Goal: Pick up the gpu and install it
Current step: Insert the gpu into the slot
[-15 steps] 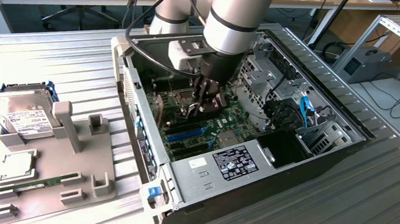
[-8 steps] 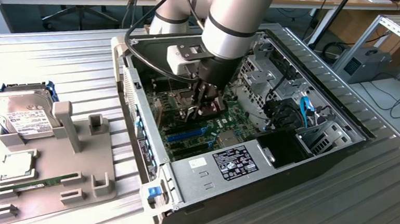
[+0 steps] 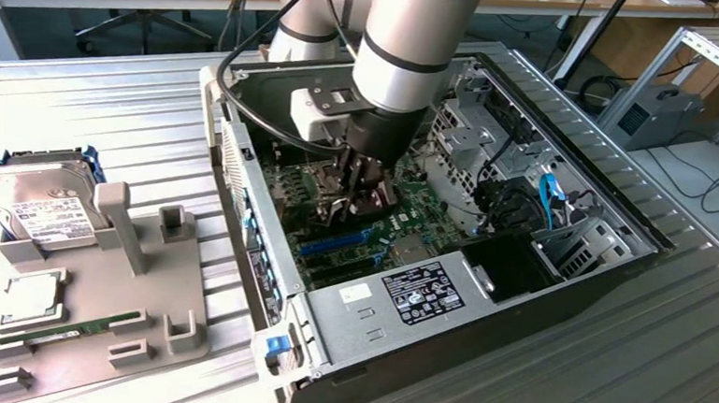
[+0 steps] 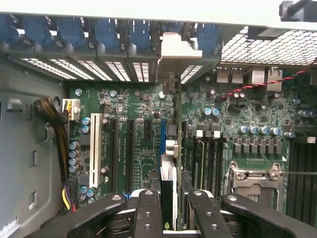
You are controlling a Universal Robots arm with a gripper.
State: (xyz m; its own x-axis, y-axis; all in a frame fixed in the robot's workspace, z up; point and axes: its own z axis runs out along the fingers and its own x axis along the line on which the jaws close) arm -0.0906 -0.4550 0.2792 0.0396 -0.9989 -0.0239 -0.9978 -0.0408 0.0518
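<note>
Exterior view, left to right. Far left: grey fixture tray (image 3: 76,353) on the ribbed metal table (image 3: 649,369). Hard drive (image 3: 37,205) with white label sits at the tray's upper-left end in a blue holder; below it a square silver chip (image 3: 31,299), and near the tray's lower edge a slim green memory stick (image 3: 67,331). Tall grey posts (image 3: 127,225) stand mid-tray.

Centre: open PC case (image 3: 444,263) lying on its side, green motherboard (image 3: 396,213) exposed. Arm (image 3: 407,36) comes down from the top centre of the frame into the case. Gripper (image 3: 357,201) is low over the board, just above the blue slots (image 3: 338,242). Power supply label (image 3: 423,294) is at lower centre; blue cable (image 3: 547,199) and the drive cage are to the right.

Wrist view, left to right: yellow/black wire bundle (image 4: 57,139) at left, white slot (image 4: 95,148), then black slots, then a blue slot (image 4: 162,136) at centre. The gpu (image 4: 169,163) stands on edge at centre frame, seen edge-on, its silver bracket (image 4: 173,54) up against the row of rear slot openings with blue clips. Black fingers (image 4: 147,213) at the bottom centre are clamped on either side of the card's near end, so the claw is gripping the gpu. CPU socket (image 4: 252,176) is at lower right.
</note>
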